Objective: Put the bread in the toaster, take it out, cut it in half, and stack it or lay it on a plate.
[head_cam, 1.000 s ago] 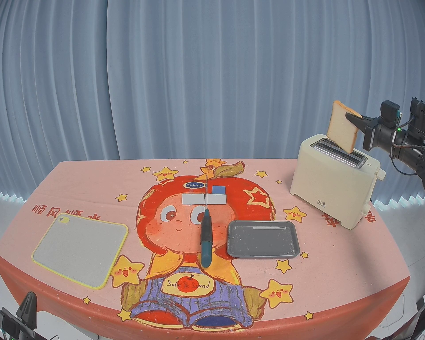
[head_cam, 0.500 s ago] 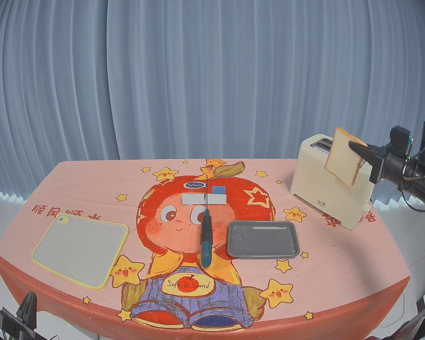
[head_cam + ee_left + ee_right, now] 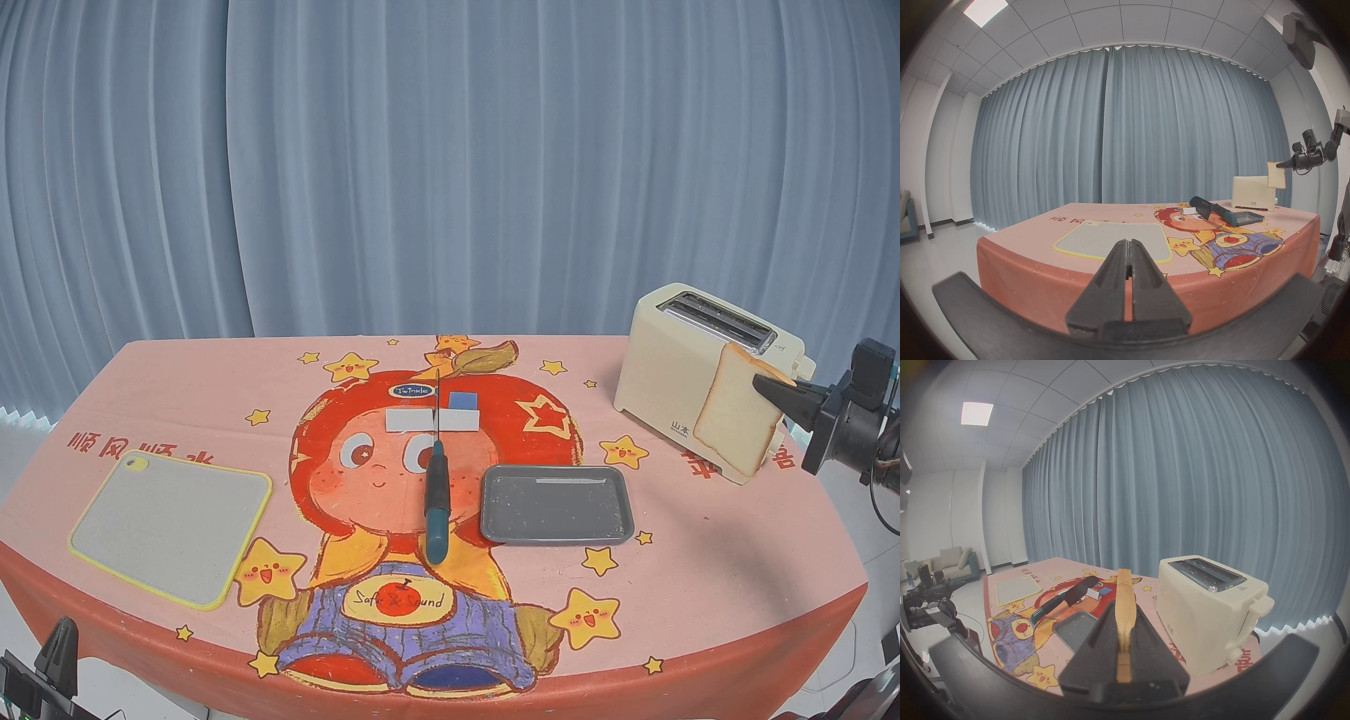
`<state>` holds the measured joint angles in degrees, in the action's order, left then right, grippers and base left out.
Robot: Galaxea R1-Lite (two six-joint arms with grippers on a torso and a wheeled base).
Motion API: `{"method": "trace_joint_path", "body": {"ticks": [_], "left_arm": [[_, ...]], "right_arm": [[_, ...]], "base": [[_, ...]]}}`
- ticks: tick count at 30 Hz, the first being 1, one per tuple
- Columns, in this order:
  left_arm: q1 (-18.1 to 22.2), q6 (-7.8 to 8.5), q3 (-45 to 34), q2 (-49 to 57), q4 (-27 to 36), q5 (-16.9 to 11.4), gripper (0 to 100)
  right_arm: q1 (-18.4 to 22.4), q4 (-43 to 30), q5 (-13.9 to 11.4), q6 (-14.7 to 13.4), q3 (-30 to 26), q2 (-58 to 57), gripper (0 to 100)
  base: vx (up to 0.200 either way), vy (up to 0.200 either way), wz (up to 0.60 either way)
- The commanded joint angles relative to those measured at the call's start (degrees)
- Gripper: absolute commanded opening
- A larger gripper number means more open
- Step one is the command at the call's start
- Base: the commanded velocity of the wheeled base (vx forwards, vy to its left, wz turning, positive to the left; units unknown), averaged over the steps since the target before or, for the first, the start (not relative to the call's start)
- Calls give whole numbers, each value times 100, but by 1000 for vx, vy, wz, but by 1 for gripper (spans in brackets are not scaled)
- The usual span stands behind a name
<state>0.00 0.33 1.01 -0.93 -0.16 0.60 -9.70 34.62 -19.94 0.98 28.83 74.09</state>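
A slice of bread hangs upright in the air in front of the cream toaster at the table's right end. My right gripper is shut on its upper edge. In the right wrist view the bread stands edge-on between the fingers, beside the toaster, whose slots are vacant. A knife with a teal handle lies at mid-table, blade pointing away. A grey plate lies just right of it. My left gripper is shut, off the table's near left edge.
A grey cutting board with a yellow rim lies at the near left of the table. Small white and blue blocks sit under the knife's blade. A blue curtain hangs behind the table.
My right gripper has carried the bread from above the toaster's slot down and toward me; it now hangs in front of the toaster's side.
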Motion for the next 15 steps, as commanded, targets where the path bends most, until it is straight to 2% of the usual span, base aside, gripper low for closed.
{"method": "trace_joint_path", "body": {"ticks": [1, 7, 15], "left_arm": [[0, 2, -101, 93, -2, 2, 0], [0, 2, -101, 93, 7, 2, 0], [0, -7, -101, 93, -2, 2, 0]], "right_arm": [[-14, 18, -10, -10, -150, -141, 0], [-14, 27, -10, -18, -158, -132, 0], [-14, 18, -1, -27, -150, -97, 0]], "base": [[-200, 0, 0], [-200, 0, 0], [0, 0, 0]]}}
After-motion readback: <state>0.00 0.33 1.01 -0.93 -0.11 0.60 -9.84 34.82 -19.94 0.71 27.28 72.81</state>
